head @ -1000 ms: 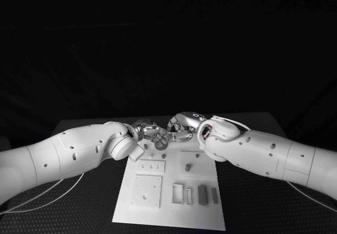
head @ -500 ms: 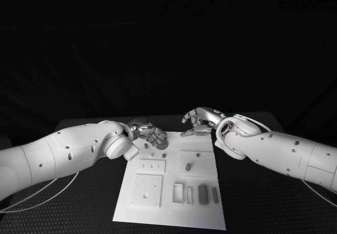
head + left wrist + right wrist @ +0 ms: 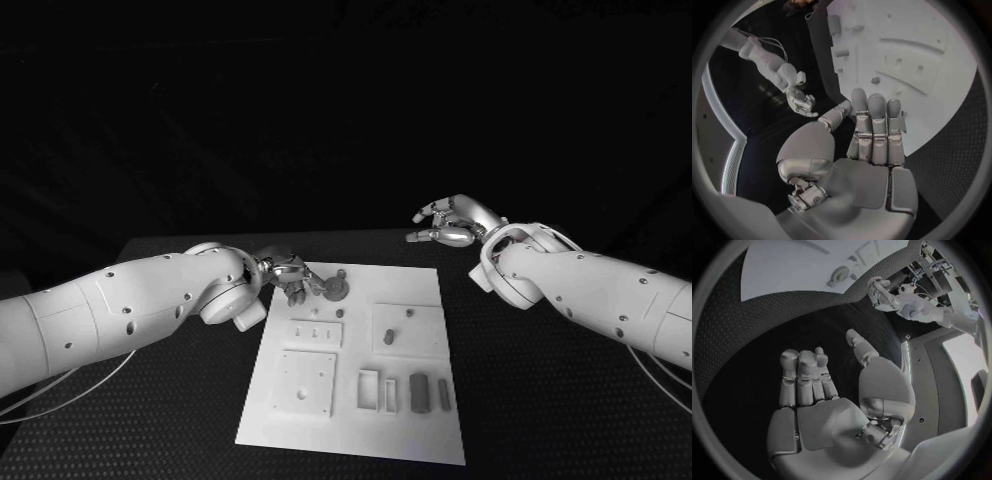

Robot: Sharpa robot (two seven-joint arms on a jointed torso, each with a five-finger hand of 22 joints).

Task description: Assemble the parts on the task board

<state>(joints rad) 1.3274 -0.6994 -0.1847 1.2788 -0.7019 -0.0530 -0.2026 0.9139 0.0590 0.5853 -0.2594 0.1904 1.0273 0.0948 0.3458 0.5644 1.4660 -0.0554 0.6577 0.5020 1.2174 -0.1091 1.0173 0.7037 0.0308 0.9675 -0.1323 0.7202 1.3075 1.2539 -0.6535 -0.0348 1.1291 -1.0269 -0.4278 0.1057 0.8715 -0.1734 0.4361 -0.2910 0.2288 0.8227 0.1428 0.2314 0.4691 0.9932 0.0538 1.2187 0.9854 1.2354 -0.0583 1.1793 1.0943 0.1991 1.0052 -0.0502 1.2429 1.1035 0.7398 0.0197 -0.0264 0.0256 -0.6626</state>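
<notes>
I see left hand (image 3: 293, 277) empty, fingers curled, at task board (image 3: 361, 440) upper-left corner beside round part (image 3: 336, 291). Right hand (image 3: 450, 222) empty, loosely curled, upper right off board. Risk: fingers nudging part off.

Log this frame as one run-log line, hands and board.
left hand: at board's far left corner, beside round part, holding nothing | right hand: over table off board's far right, holding nothing | board: several parts seated
</notes>
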